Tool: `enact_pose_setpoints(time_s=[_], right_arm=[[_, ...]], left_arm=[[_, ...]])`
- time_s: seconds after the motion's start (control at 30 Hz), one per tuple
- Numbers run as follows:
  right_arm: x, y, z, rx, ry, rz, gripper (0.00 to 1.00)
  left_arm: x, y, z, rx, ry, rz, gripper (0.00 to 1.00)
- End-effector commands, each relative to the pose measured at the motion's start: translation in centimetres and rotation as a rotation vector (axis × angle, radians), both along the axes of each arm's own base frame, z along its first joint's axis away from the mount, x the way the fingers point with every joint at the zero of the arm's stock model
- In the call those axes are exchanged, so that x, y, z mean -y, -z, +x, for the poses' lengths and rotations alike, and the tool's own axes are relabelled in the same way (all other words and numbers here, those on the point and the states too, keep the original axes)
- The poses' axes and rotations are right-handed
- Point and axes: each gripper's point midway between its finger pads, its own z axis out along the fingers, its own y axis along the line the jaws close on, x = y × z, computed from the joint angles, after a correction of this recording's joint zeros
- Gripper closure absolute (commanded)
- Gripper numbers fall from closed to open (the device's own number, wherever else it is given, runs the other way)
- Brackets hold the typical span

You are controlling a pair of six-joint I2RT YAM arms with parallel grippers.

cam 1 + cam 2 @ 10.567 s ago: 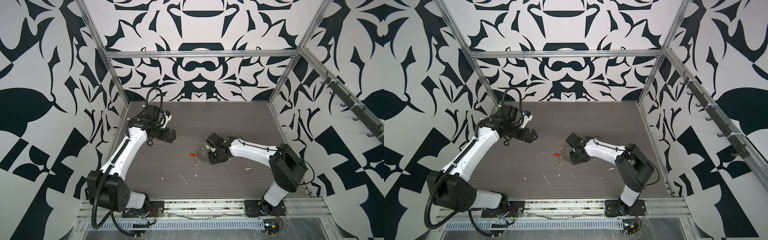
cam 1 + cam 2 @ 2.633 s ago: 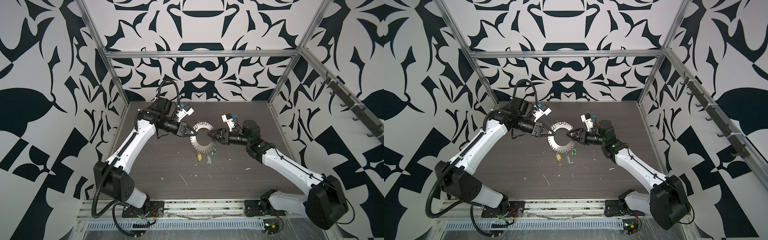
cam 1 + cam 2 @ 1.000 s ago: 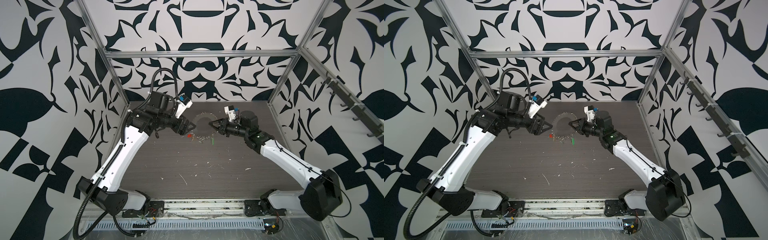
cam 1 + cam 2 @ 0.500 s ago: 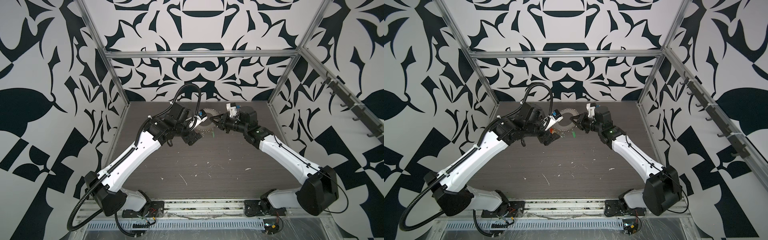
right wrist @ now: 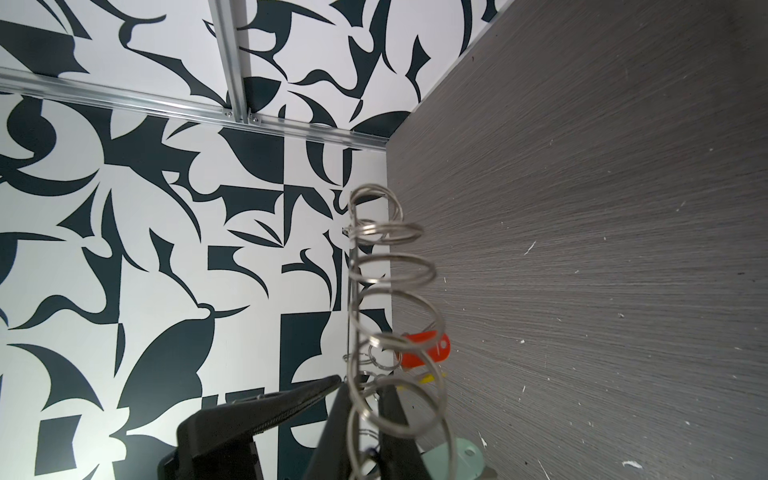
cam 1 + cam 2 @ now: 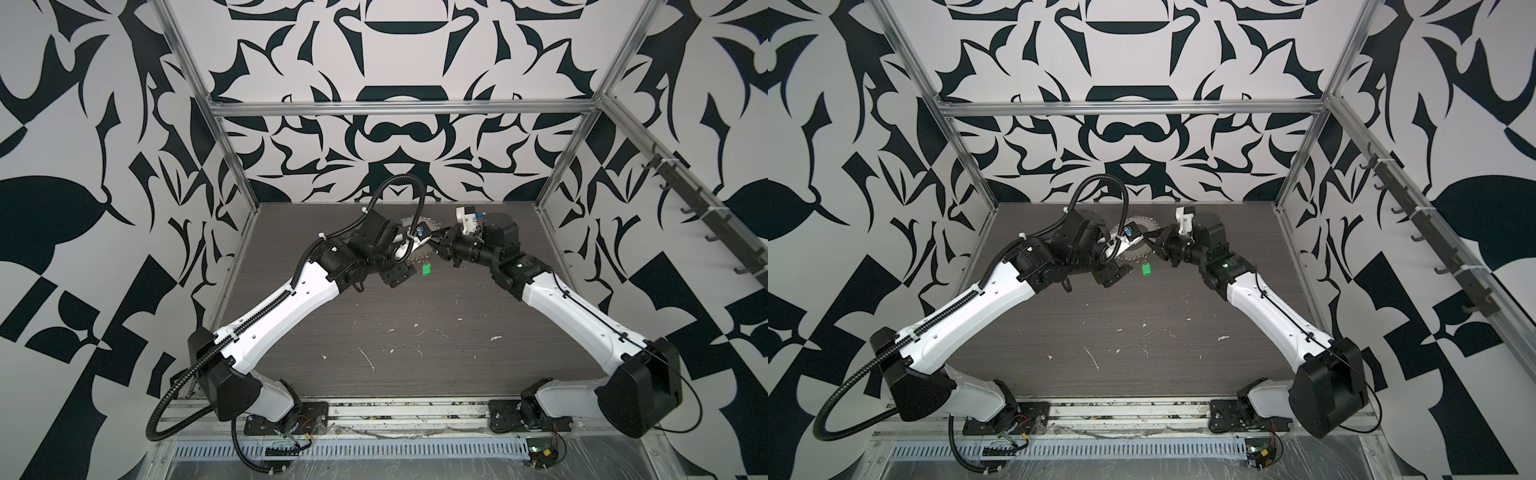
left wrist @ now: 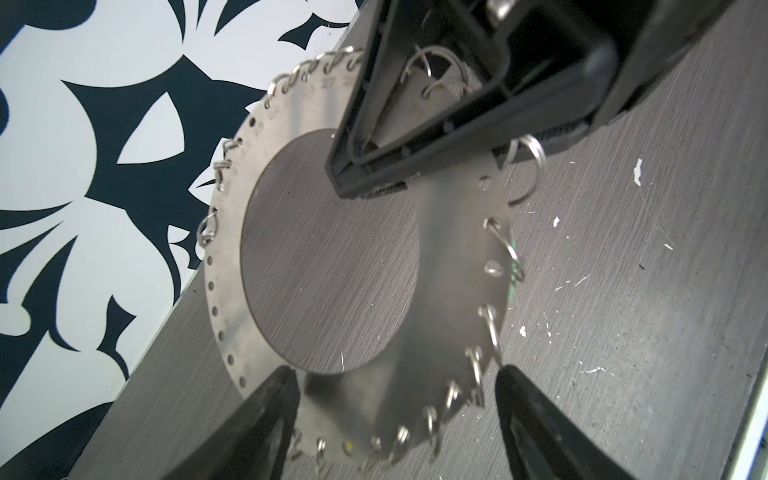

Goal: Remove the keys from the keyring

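Observation:
The keyring [image 7: 453,266], a flat grey metal disc fringed with wire loops, is held in the air near the back wall. My right gripper [image 5: 363,399] is shut on its rim, and it shows in both top views [image 6: 436,244] [image 6: 1152,245]. A green tag [image 6: 425,270] [image 6: 1146,270] hangs below the disc. In the right wrist view a red-orange tag [image 5: 424,351] and a pale green tag [image 5: 459,457] hang from loops; the keys' metal blades are not clear. My left gripper [image 7: 395,372] is open, with its fingers on either side of the disc's near rim.
White scraps [image 6: 365,357] lie scattered on the dark wood-grain table [image 6: 415,374] toward the front. The patterned back wall stands close behind the raised disc. A rail of hooks [image 6: 702,208] runs along the right wall.
My left arm has swung right, bringing its open gripper up to the keyring. My right gripper has carried the ring a little farther back, still shut on it.

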Motion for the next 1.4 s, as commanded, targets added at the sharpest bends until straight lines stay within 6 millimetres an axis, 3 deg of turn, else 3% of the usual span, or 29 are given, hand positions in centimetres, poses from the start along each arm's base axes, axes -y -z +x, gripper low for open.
enact_pose_setpoints(time_s=[0.0,0.37,0.8,1.37], right_arm=[[-0.1,-3.0,-0.6,0.073,-0.021,0.062,1.0],[-0.5,-2.9,-0.4,0.045,-0.032,0.11,1.0],[-1.3,-1.9,-1.2,-0.015,-0.085,0.122,1.0],[-2.8,-1.8,-1.4,-0.047,-0.146,0.156,1.0]], left_arm=[[0.2,-0.7,0.9,0.054,-0.015,0.001,0.23],[1.1,0.2,0.6,0.088,0.017,0.045,0.47],[2.3,0.7,1.3,0.174,0.019,0.092,0.52],[2.3,2.4,0.8,0.216,0.036,0.169,0.89]])
